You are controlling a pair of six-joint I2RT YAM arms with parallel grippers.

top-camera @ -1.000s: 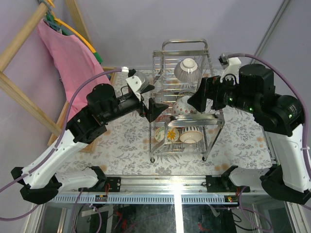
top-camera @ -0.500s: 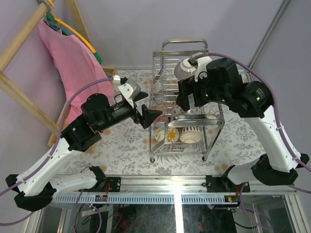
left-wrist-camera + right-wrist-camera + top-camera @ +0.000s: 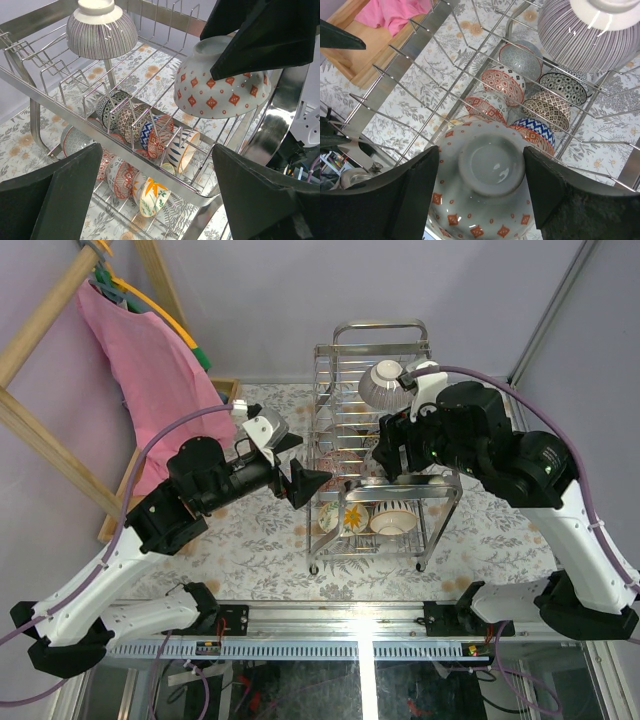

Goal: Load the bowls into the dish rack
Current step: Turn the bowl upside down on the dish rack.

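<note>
The chrome dish rack stands mid-table. On its upper tier a white bowl with red diamonds lies upside down. My right gripper is over it, open, one finger on each side of its foot ring. The left finger stands clear of the ring; the right finger is almost against it. A grey striped bowl sits inverted further back on the same tier. Several patterned bowls stand on edge in the lower tier. My left gripper hangs open and empty at the rack's left side.
A shallow wooden tray with pink cloth lies left of the rack, beside a slanted wooden frame. A shiny steel rail of the rack's frame runs across its near side. A floral cloth covers the table.
My right arm has swung left over the rack and come down on the red-diamond bowl, its jaws narrowing. My left gripper has drawn back a little from the rack.
</note>
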